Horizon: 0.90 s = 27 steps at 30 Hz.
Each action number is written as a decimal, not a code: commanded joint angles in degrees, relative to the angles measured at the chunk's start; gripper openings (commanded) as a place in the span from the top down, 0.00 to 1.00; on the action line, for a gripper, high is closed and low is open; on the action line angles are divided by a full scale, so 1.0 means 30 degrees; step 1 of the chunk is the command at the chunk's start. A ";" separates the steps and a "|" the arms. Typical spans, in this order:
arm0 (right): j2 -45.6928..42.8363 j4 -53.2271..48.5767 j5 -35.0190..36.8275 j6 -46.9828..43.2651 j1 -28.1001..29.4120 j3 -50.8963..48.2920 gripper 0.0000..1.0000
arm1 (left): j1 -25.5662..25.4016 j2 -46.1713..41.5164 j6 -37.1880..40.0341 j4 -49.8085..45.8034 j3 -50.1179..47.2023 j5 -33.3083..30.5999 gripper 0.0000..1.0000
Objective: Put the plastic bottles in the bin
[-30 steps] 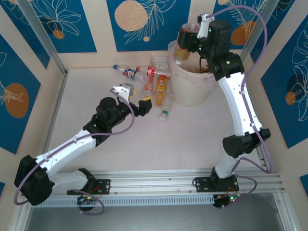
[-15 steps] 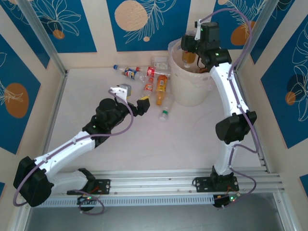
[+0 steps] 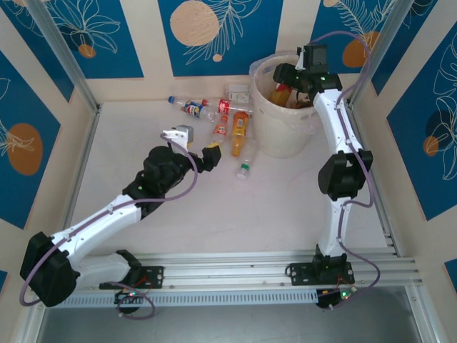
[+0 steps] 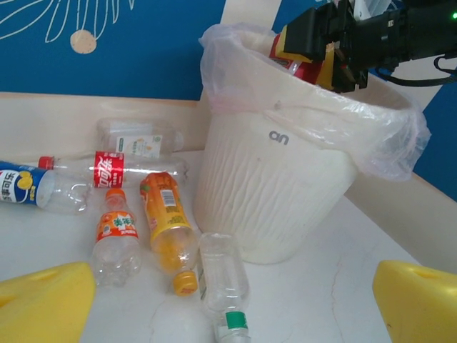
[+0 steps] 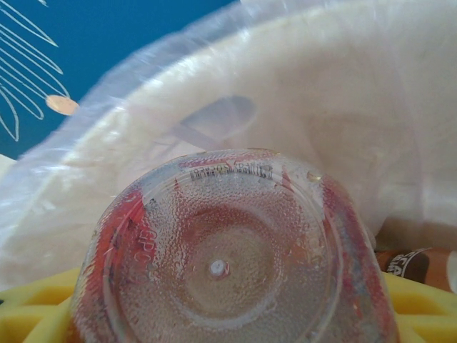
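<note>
Where the right arm reaches over the far right corner of the table (image 3: 214, 207), the right gripper (image 3: 283, 78) sits above the mouth of the bin (image 3: 280, 132), with its jaws clamped on the held bottle (image 5: 218, 268). The right wrist view shows this bottle's dimpled base facing the camera, red label at its sides and yellow fingers (image 5: 28, 311) at both lower corners. Behind it are the bin's inner wall and the clear liner (image 4: 385, 136). A brown-labelled bottle (image 5: 408, 261) lies inside the bin.

The left gripper (image 3: 199, 143) hangs high over the table with its jaws fully apart and nothing between them, pointing toward the loose bottles.

Six bottles lie on their sides on the table, left of the bin:
- blue-labelled bottle (image 4: 21, 187), farthest left;
- cola bottle (image 4: 107, 170), red label, beside it;
- pale-labelled bottle (image 4: 139, 139), against the back wall;
- small orange-labelled bottle (image 4: 116, 236);
- orange-capped bottle (image 4: 168, 225), touching the small one's side or nearly so;
- green-capped bottle (image 4: 225, 279), just beside the bin's base.

The bin stands upright.
</note>
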 commanded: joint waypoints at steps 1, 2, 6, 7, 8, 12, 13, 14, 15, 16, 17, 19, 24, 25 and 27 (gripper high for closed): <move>0.0893 -0.1014 -0.1635 0.0858 -0.0081 0.1208 0.35 | 0.0113 0.0170 -0.0431 -0.0372 0.0334 -0.0606 0.00; 0.1135 -0.1069 -0.1763 0.0818 -0.0076 0.1325 0.35 | 0.0097 0.0185 -0.0406 -0.0458 0.0362 -0.0689 0.00; 0.2152 -0.1615 -0.1739 0.0352 0.0099 0.2162 0.36 | 0.0097 0.0144 -0.0340 -0.0676 0.0481 -0.0742 0.00; 0.2362 -0.1782 -0.1544 0.0091 0.0203 0.2308 0.36 | 0.0099 0.0133 -0.0311 -0.0667 0.0506 -0.0727 0.00; 0.2572 -0.1960 -0.1203 -0.0245 0.0341 0.2508 0.36 | 0.0106 0.0112 -0.0260 -0.0712 0.0553 -0.0726 0.00; 0.3722 -0.3388 -0.0321 -0.0994 0.0650 0.3948 0.36 | 0.0108 0.0178 -0.0077 -0.0954 0.0824 -0.0788 0.00; 0.4046 -0.3855 -0.0232 -0.0991 0.0640 0.4381 0.36 | 0.0118 0.0211 -0.0047 -0.0960 0.0858 -0.0759 0.00; 0.4385 -0.4393 -0.0154 -0.0999 0.0646 0.4858 0.36 | 0.0101 0.0253 -0.0046 -0.0962 0.0913 -0.0727 0.00; 0.4662 -0.4953 0.0208 -0.0972 0.0613 0.5264 0.36 | 0.0111 0.0338 -0.0092 -0.0989 0.0947 -0.0692 0.00; 0.4871 -0.5437 0.0743 -0.0924 0.0612 0.5539 0.37 | 0.0101 0.0387 -0.0108 -0.0991 0.0992 -0.0625 0.00; 0.4953 -0.5866 0.1285 -0.0909 0.0603 0.5681 0.37 | 0.0117 0.0445 -0.0131 -0.1020 0.1022 -0.0541 0.00; 0.4809 -0.6039 0.1761 -0.0907 0.0466 0.5429 0.37 | 0.0097 0.0563 -0.0178 -0.1008 0.1068 -0.0408 0.00; 0.3892 -0.6060 0.1888 -0.0800 0.0087 0.5433 0.17 | 0.0105 0.1186 -0.0168 -0.1804 0.1699 -0.0259 0.00; 0.3656 -0.6012 0.1859 -0.0873 0.0092 0.5413 0.14 | 0.0097 0.1362 -0.0121 -0.2014 0.1885 -0.0188 0.00; 0.3147 -0.5942 0.1645 -0.1014 0.0064 0.5434 0.10 | 0.0124 0.1873 -0.0061 -0.2479 0.2290 0.0067 0.00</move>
